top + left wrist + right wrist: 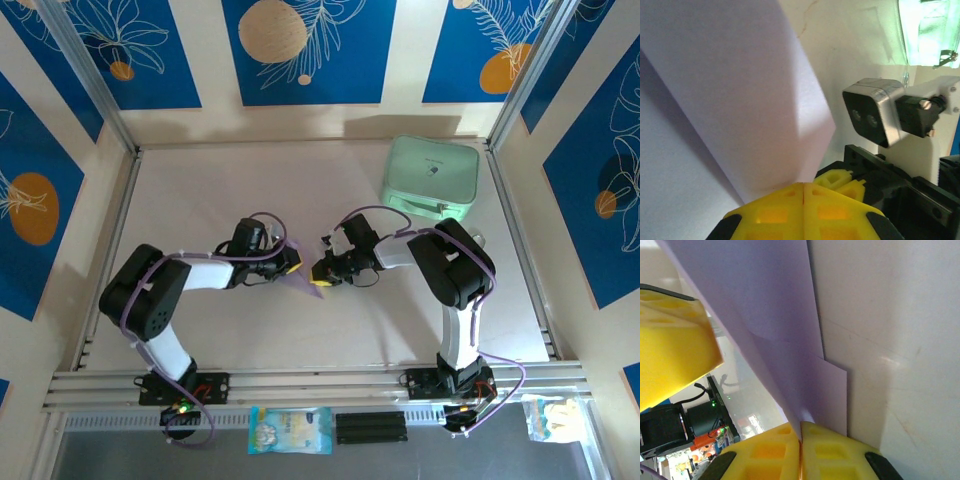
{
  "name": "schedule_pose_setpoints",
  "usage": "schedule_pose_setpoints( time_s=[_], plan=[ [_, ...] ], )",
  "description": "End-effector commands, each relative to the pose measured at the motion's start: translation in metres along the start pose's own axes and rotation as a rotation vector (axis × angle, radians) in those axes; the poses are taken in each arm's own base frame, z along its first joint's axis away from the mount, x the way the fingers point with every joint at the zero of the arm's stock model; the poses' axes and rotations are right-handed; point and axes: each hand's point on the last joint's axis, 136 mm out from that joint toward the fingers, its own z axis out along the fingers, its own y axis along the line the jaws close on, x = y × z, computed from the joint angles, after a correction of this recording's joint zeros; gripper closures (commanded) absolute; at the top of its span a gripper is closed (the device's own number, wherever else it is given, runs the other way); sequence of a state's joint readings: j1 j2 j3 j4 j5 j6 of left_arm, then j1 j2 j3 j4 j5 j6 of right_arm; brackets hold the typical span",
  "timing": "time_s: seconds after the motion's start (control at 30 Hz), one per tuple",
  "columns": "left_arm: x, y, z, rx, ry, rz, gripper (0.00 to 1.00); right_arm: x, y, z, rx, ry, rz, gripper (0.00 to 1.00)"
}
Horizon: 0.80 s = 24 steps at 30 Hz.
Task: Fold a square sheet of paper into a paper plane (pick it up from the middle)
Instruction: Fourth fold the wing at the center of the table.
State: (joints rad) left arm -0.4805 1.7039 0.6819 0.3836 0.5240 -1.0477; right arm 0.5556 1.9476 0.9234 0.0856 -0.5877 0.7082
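- Mid-table, top view: left gripper (291, 262) and right gripper (322, 272) meet tip to tip. A small lilac wedge of the sheet of paper (306, 284) pokes out on their near side; whether it is lifted or lying flat, cannot tell.
- Mint-green case (432, 180) sits far right on the table (200, 190), well apart from both grippers.
- Left wrist view: left gripper (804, 192) has its yellow fingers pressed together, with the sheet of paper (740, 85) pinched in the seam and fanning up and left. One diagonal fold line shows. The right arm's wrist camera (872, 116) is close on the right.
- Right wrist view: right gripper (801, 442) is likewise clamped tight on the sheet of paper (775, 310). Overlapping layered flaps are visible here. A yellow finger of the left gripper (670, 350) is just beside the sheet's left side.
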Motion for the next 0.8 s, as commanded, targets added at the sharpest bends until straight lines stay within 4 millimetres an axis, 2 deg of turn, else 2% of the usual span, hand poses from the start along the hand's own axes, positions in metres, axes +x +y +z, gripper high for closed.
schedule_pose_setpoints(
  time_s=[0.0,0.4,0.77],
  plan=[
    [-0.010,-0.011,0.003,0.032,-0.009,0.010,0.93,0.004,-0.016,0.003,0.035,0.025,0.064,0.90],
    [-0.014,0.005,0.011,-0.020,-0.023,-0.040,0.94,0.005,-0.020,0.001,0.066,0.018,0.060,0.85],
    [-0.016,0.008,0.013,-0.031,-0.024,-0.050,0.94,0.008,-0.026,0.000,0.087,0.013,0.053,0.82]
  ],
)
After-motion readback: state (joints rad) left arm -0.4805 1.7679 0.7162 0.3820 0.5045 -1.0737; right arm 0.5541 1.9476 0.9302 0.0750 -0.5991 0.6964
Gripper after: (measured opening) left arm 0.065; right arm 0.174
